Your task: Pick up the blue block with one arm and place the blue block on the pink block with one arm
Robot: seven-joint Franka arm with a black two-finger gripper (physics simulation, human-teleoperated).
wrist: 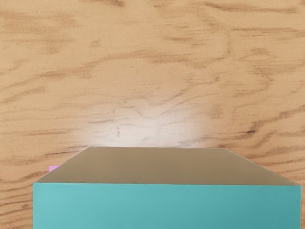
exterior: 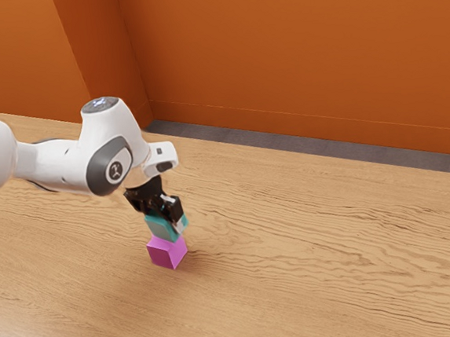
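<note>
Blue block (exterior: 159,229), seemingly light and rigid, sits clamped by flat sides in my gripper (exterior: 165,218) over pink block (exterior: 167,253), centre-left.

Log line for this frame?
phase: placing | gripper: shut on blue block | blue block: directly over pink block, contact unclear
</note>
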